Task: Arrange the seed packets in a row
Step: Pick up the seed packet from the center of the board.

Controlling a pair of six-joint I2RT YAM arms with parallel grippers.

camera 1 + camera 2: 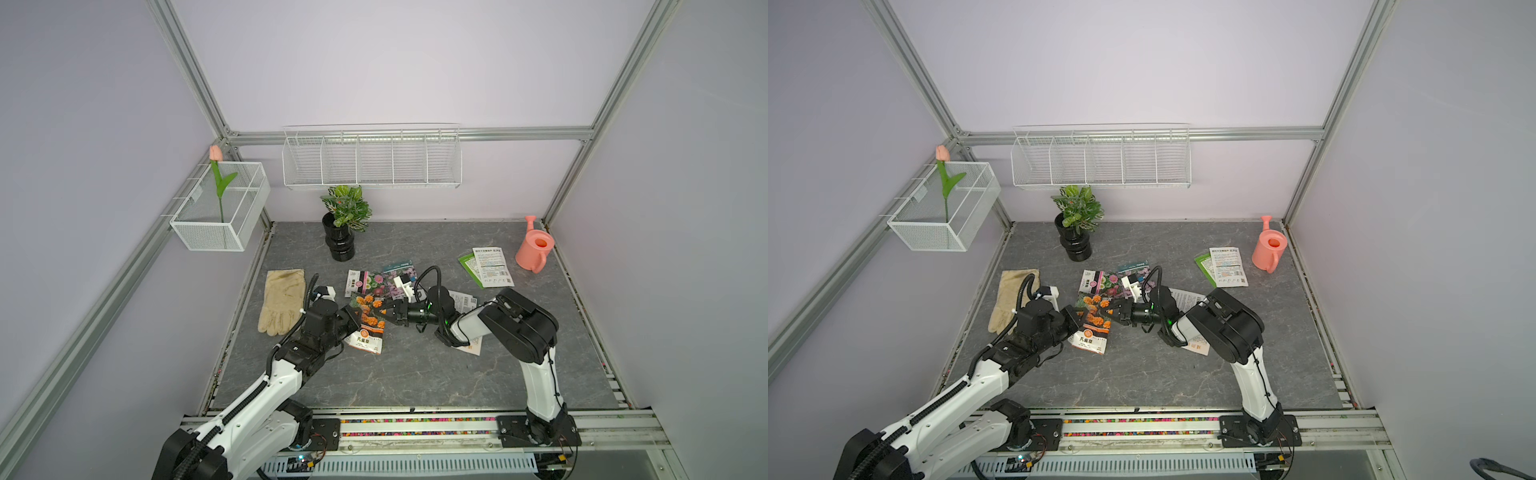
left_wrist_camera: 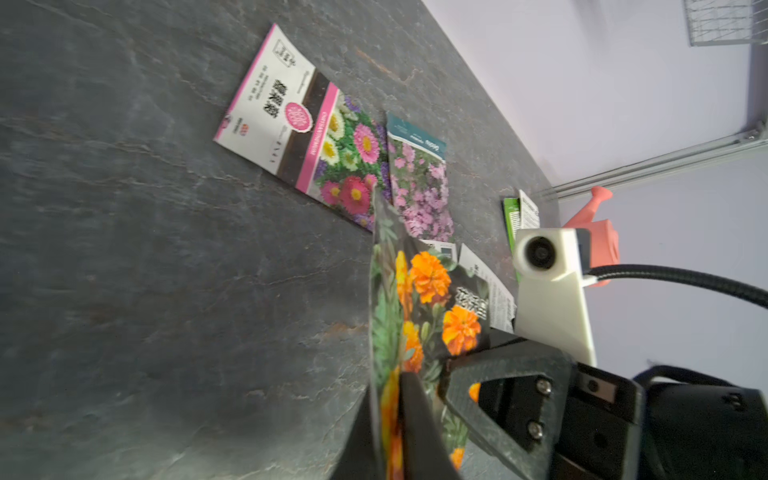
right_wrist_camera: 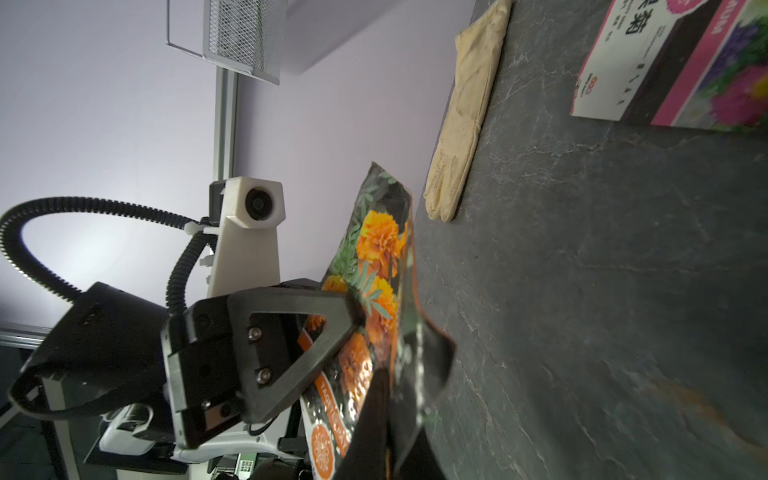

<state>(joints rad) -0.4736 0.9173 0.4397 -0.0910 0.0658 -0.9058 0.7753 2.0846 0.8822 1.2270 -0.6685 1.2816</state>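
Observation:
The orange-flower seed packet (image 1: 368, 322) (image 1: 1094, 326) hangs tilted above the table (image 1: 415, 374) between both arms. My right gripper (image 1: 385, 312) (image 3: 405, 370) is shut on its right edge. My left gripper (image 1: 353, 318) (image 2: 390, 378) still has the packet (image 2: 428, 299) between its jaws, which stand a little apart. Behind lie a mixed-flower packet (image 1: 368, 282) and a pink-flower packet (image 1: 401, 272), overlapping. At the back right a white-backed packet (image 1: 492, 268) lies over a green one (image 1: 468, 266). Another white-backed packet (image 1: 463, 299) is mostly hidden under my right arm.
A beige glove (image 1: 282, 301) lies left of my left gripper. A potted plant (image 1: 343, 245) stands at the back, a pink watering can (image 1: 534, 249) in the back right corner. A wire rack (image 1: 372, 160) and a mesh basket with a tulip (image 1: 220, 208) hang on the walls.

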